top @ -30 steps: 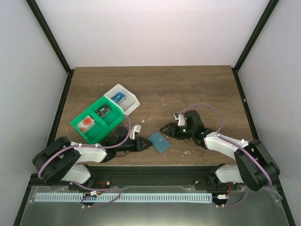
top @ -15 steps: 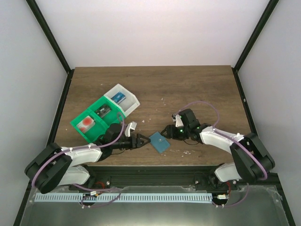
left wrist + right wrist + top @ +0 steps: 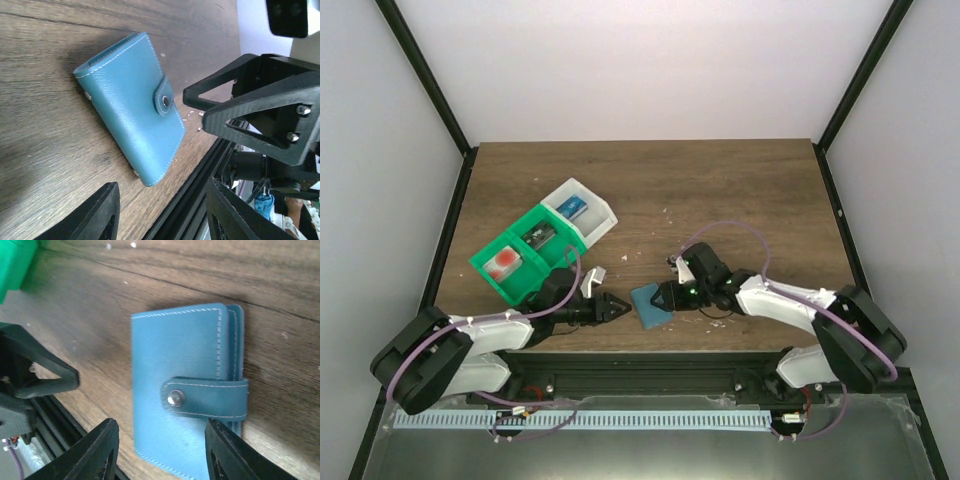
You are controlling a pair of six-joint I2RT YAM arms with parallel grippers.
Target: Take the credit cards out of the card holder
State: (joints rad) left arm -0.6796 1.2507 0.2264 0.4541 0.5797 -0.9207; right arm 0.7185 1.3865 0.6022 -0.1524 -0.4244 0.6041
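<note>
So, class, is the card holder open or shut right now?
Shut: the card holder lies folded on the table, its strap snapped across the front.

Lab test booth: white walls (image 3: pixel 640 70), black frame (image 3: pixel 425 75), wooden table (image 3: pixel 720 190).

Card holder (image 3: pixel 650 304) lies between left claw (image 3: pixel 621 308) and right claw (image 3: pixel 665 297) (tray (image 3: pixel 510 288) behind, leftward).

A teal card holder (image 3: pixel 180 390) is seen lying folded on the wooden table (image 3: pixel 280 280), its strap (image 3: pixel 210 399) fastened by a metal stud (image 3: pixel 174 398). The right gripper (image 3: pixel 160 440) is spread at its near end. A green tray (image 3: pixel 15 265) is glimpsed top left.
</note>
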